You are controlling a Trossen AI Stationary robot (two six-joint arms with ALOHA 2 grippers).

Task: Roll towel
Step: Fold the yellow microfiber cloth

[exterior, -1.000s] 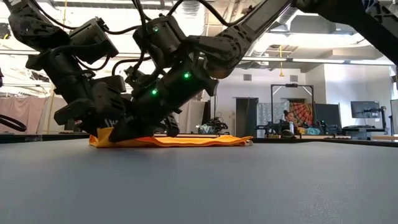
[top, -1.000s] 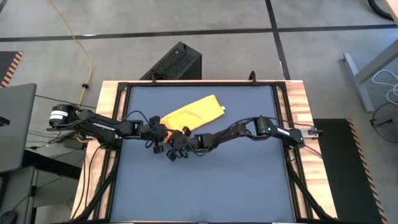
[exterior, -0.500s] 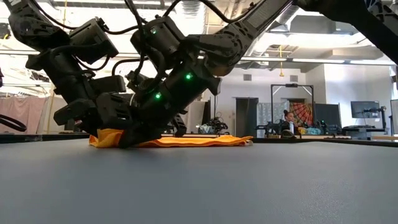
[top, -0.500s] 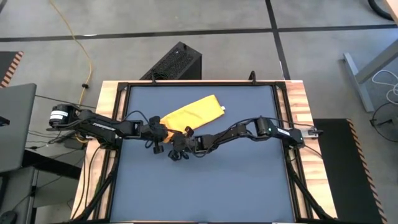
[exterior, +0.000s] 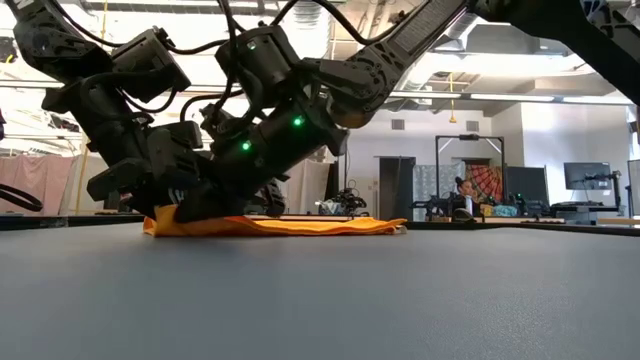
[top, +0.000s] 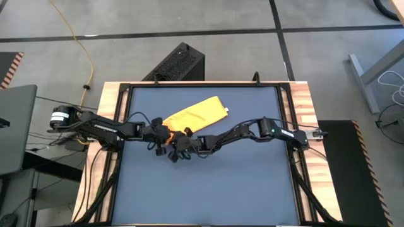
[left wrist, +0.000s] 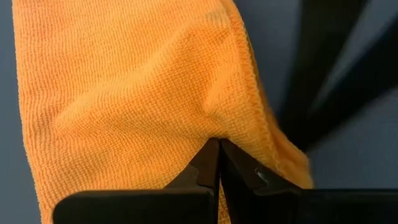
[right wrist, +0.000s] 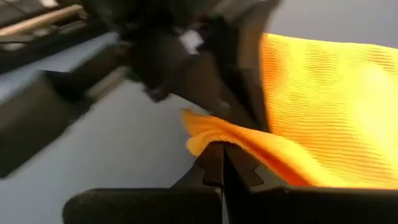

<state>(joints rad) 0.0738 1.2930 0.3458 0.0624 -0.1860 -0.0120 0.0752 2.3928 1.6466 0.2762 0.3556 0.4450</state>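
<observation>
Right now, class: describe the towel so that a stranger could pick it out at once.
Start at the dark blue table. On its far half lies the towel, a flat folded strip running diagonally. The left pincer and right pincer each pinch its near end. It is the only yellow cloth there.

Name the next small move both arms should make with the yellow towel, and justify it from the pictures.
Probably lift the pinched end slightly and turn it over toward the tagged far end. Both the left gripper and right gripper have jaws shut on one end of the towel, which lies flat and unrolled on the table.
</observation>
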